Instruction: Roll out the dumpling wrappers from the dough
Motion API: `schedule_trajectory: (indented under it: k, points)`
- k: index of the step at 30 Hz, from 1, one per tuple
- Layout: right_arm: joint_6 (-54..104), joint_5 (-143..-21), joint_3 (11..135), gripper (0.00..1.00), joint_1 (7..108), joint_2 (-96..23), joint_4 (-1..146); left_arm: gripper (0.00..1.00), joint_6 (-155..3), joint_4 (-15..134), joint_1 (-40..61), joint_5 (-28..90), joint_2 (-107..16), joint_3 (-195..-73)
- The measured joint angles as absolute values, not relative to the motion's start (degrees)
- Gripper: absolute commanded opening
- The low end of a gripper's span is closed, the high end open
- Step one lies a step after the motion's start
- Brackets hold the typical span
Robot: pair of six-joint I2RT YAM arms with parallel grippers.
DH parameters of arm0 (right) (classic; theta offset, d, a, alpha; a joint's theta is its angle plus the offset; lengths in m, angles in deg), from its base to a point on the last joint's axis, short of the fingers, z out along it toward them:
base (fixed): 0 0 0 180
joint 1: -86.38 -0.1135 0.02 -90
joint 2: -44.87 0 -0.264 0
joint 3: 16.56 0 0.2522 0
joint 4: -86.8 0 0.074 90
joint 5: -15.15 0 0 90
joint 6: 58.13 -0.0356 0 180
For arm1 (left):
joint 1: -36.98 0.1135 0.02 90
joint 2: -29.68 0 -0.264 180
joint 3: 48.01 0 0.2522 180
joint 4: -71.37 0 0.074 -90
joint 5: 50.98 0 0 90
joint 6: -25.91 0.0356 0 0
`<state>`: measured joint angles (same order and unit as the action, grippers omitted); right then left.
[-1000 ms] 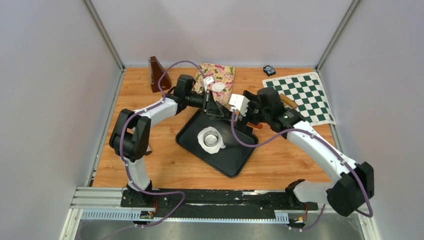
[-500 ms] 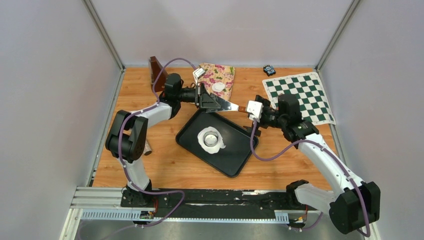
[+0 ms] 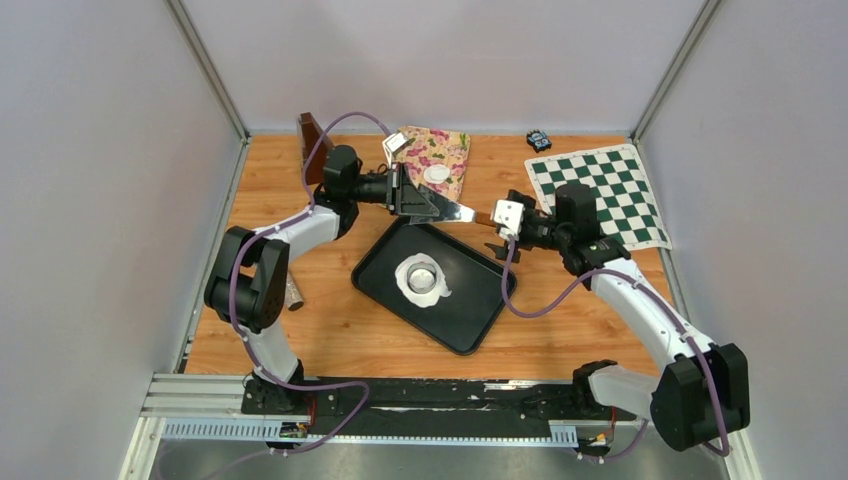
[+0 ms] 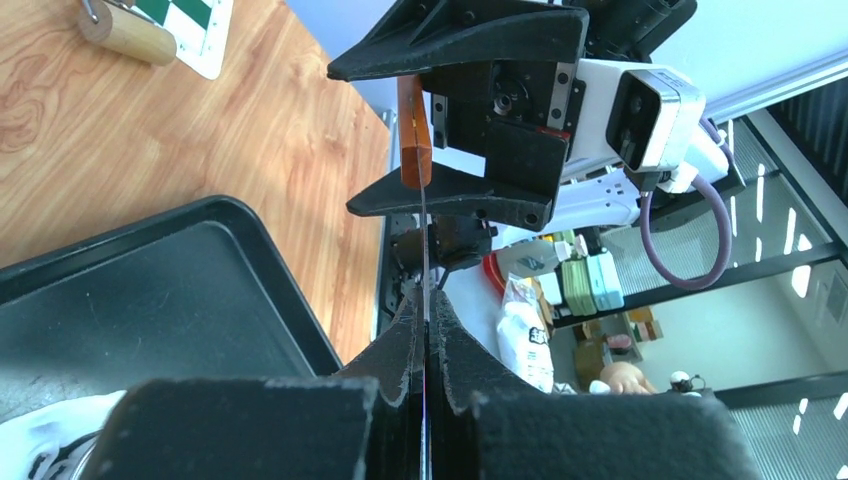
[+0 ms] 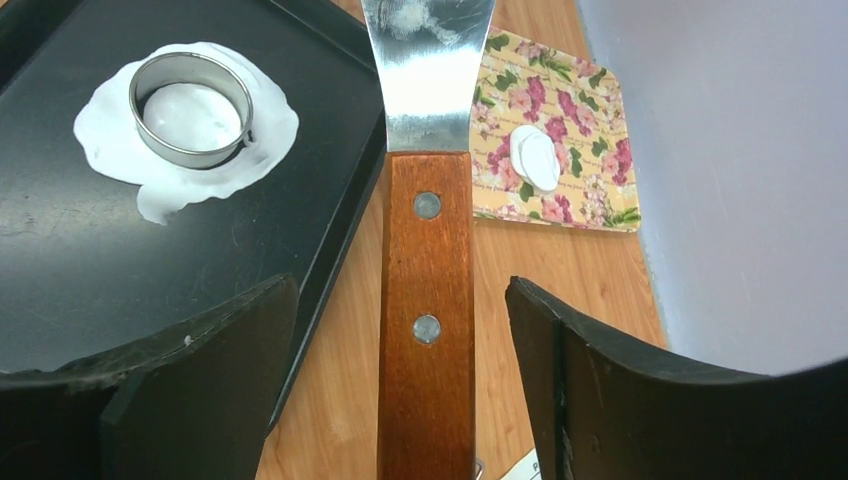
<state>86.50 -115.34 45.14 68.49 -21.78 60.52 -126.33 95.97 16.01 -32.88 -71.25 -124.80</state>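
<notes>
The left gripper (image 3: 432, 207) pinches the spatula (image 5: 428, 120) by its blade. The right gripper (image 5: 400, 300) stands wide around the handle, not touching. The wrappers (image 5: 537, 157) lie on the flowered cloth (image 5: 585, 105), beside the tray (image 5: 60, 270) holding dough (image 5: 105, 150) and ring (image 5: 190, 153).

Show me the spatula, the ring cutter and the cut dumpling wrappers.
spatula (image 5: 427, 260): right wrist view, wooden handle.
ring cutter (image 5: 190, 157): right wrist view, near rim.
dumpling wrappers (image 5: 537, 158): right wrist view, top disc.
</notes>
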Motion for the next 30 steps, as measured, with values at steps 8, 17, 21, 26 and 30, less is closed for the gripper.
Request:
schedule_trajectory:
  k: [8,17,21,26,30]
  points:
    - [86.5,-116.5,46.3,0.00,68.6,-23.2,61.9,0.00,-126.4,96.1,16.1,-32.7,-71.1,-124.6]
    - [82.9,-114.4,51.5,0.00,68.6,-23.9,55.3,0.92,-122.5,91.6,16.6,-31.7,-69.5,-124.6]
    - [83.2,-111.9,59.2,0.00,68.6,-25.8,45.5,1.00,-119.8,87.2,19.8,-30.6,-68.5,-124.7]
    - [86.0,-106.1,62.8,0.00,68.6,-26.5,31.2,1.00,-108.6,72.0,28.7,-26.6,-68.1,-129.5]
    - [87.7,-100.4,62.6,0.00,68.2,-26.8,20.0,1.00,-91.6,53.7,32.7,-17.2,-67.9,-137.9]
